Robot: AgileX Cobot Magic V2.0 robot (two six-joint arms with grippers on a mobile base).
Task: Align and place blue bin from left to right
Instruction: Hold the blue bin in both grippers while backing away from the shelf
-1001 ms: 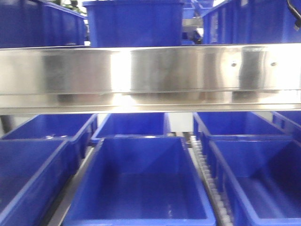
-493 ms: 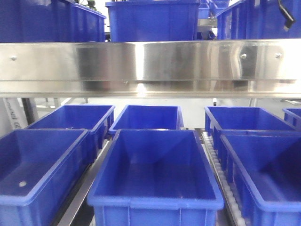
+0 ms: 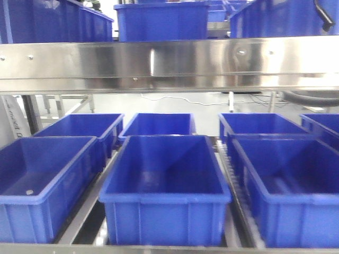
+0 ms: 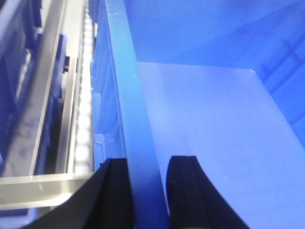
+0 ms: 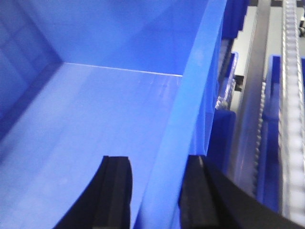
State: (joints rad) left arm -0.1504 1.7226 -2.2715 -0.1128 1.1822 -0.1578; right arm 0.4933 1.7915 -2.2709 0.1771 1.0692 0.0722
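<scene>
The blue bin (image 4: 209, 124) fills the left wrist view, empty, with its left wall rim running up the frame. My left gripper (image 4: 147, 164) straddles that rim, one finger outside and one inside, shut on the wall. In the right wrist view the same kind of blue bin (image 5: 95, 109) shows its right wall, and my right gripper (image 5: 155, 164) is shut across it. Neither gripper nor arm appears in the front view, so I cannot tell which bin there is the held one.
A steel shelf rail (image 3: 169, 63) crosses the front view, with blue bins (image 3: 161, 21) above it. Below stand a left bin (image 3: 42, 174), a middle bin (image 3: 165, 180) and a right bin (image 3: 288, 180), with more behind. Roller tracks (image 3: 230, 174) (image 4: 85, 119) (image 5: 290, 95) run between rows.
The front view has drawn back from the rack. The bins look smaller and the front walls of the lower row now show. The floor behind the rack has come into sight.
</scene>
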